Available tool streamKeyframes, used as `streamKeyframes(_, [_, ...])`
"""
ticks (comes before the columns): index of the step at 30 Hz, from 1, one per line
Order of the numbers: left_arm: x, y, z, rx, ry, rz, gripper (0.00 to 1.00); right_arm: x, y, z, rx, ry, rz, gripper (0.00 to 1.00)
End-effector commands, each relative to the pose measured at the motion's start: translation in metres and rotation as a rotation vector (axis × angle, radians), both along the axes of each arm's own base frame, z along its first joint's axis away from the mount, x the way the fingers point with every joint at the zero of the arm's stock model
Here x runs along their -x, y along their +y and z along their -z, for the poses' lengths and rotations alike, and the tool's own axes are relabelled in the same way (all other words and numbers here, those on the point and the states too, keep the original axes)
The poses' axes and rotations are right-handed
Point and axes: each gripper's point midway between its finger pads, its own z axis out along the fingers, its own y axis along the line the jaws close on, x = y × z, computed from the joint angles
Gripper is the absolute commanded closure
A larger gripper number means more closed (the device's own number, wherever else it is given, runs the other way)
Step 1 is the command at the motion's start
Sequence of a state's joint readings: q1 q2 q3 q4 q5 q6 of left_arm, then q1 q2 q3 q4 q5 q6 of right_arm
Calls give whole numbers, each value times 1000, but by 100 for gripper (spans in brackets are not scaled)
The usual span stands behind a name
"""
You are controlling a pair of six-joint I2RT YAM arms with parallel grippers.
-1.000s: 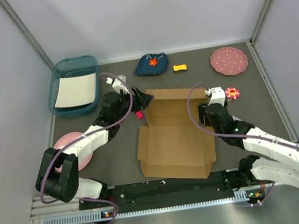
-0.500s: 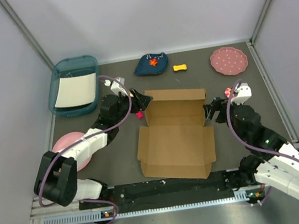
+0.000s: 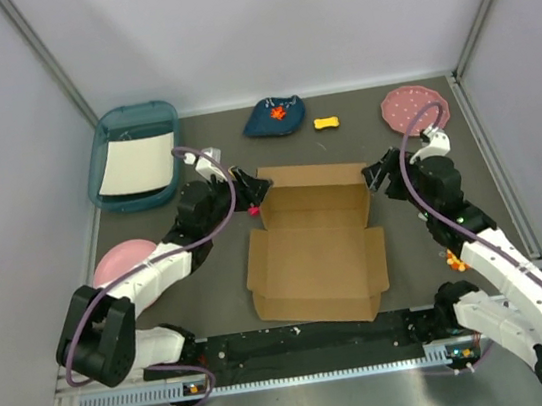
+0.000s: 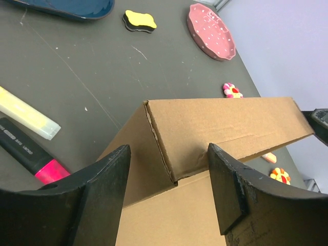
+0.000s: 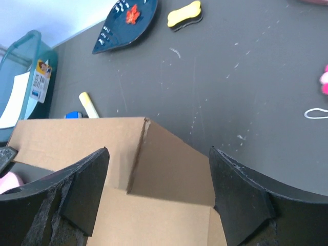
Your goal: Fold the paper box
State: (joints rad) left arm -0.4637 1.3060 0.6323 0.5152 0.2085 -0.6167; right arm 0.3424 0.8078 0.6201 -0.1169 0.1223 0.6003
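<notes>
The brown cardboard paper box [image 3: 316,252] lies mid-table, its base flat, its far wall and two end flaps raised. My left gripper [image 3: 252,191] is open at the box's far left corner; in the left wrist view that corner [image 4: 166,154] sits between the open fingers [image 4: 102,200]. My right gripper [image 3: 376,174] is open at the far right corner; in the right wrist view the corner fold [image 5: 138,148] and end flap lie between its fingers [image 5: 241,195]. Neither gripper is closed on the cardboard.
A teal tray with a white sheet [image 3: 137,159] stands back left. A dark blue dish [image 3: 274,117], yellow bone [image 3: 326,122] and pink spotted plate [image 3: 413,108] line the back. A pink bowl [image 3: 118,265] lies left, a pink marker [image 4: 28,154] and yellow highlighter [image 4: 25,119] by the left gripper.
My right arm has risen and its gripper now sits at the box's far right corner. The left gripper has edged toward the far left corner. The box shifted slightly.
</notes>
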Motion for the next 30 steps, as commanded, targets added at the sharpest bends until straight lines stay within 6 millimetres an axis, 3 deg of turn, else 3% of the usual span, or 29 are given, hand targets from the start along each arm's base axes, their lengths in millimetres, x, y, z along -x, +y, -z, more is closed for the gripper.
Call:
streamKeyframes(1, [-1, 12, -3, -29, -36, -48, 33, -4, 29, -9, -102, -59, -149, 22])
streamKeyframes(7, [2, 14, -5, -28, -46, -51, 33, -6, 35, 7, -104, -46, -176, 23])
streamKeyframes(13, [5, 14, -3, -32, -40, -49, 33, -5, 38, 43, -98, 29, -184, 27])
streamKeyframes(20, [8, 15, 2, -33, -29, -54, 33, -6, 36, 52, -118, 11, -166, 32])
streamKeyframes(25, [9, 18, 7, -39, -22, -63, 33, 0, 30, 74, -108, 52, -156, 34])
streamKeyframes(26, [9, 18, 6, -38, -23, -63, 33, 2, 31, 75, -110, 52, -160, 32])
streamKeyframes(30, [7, 17, 4, -36, -25, -65, 33, -1, 31, 43, -150, -18, -154, 23])
